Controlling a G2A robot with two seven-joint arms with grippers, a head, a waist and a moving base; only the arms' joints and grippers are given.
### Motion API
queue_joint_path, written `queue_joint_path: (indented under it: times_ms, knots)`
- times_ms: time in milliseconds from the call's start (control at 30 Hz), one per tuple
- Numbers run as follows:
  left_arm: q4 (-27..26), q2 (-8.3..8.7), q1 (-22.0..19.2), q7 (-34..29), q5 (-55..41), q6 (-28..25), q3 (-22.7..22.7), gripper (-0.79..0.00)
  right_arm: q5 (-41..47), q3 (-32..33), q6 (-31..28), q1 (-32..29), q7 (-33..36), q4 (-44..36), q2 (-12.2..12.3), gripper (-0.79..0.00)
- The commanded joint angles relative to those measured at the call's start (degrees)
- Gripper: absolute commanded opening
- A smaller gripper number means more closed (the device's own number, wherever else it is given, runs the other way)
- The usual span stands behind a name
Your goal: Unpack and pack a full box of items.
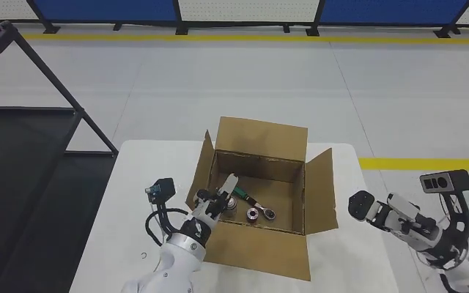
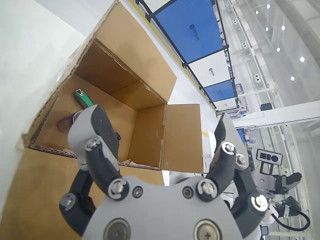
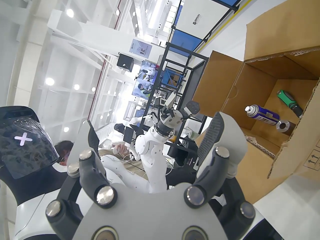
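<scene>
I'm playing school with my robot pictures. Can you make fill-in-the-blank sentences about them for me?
1. The cardboard ____ stands on a white table.
2. The tool inside has a ____ handle.
3. The left gripper is wide ____, holding nothing.
4. The blue can has a ____ top.

Missing words: box; green; open; white.

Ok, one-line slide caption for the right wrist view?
Past the right arm's open jaws, a cardboard box holds a blue spray can, a green-handled tool and a metal cylinder.
</scene>
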Motion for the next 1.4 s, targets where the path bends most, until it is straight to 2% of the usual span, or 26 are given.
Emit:
queue_joint_path:
  times_ms: [0, 267, 567, 800, 1000, 1367]
  knots:
    - [1.3, -0.07, -0.5, 1.4, -1.2, 0.7, -1.0, 0.0, -0.8, -1.9, 0.1, 0.1, -1.5, -1.5, 0.0, 0.0]
    - [2.3, 0.17, -1.3, 1.3, -2.5, 3.2, -4.2, 0.0, -5.1, -7.1, 0.6, 2.3, -4.3, -6.1, 0.4, 0.0]
    - [1.1, -0.03, 1.2, 5.8, -10.8, 3.9, -8.8, 0.0, -19.9, -16.0, 7.8, 8.3, -7.9, -8.8, 1.3, 0.0]
    - [1.0, 0.05, 3.6, 8.4, -15.9, 2.0, -11.9, 0.0, -33.1, -24.7, 15.8, 15.4, -8.3, -3.8, 1.9, 0.0]
    - [1.3, 0.31, 4.4, 8.9, -17.8, 0.3, -13.1, 0.0, -41.0, -28.6, 21.1, 18.4, -8.7, 1.4, 2.2, 0.0]
    - [3.4, 0.12, 4.2, 14.3, -24.7, -0.3, -14.4, 0.0, -45.9, -35.3, 24.3, 23.4, -12.1, 6.0, 1.8, 0.0]
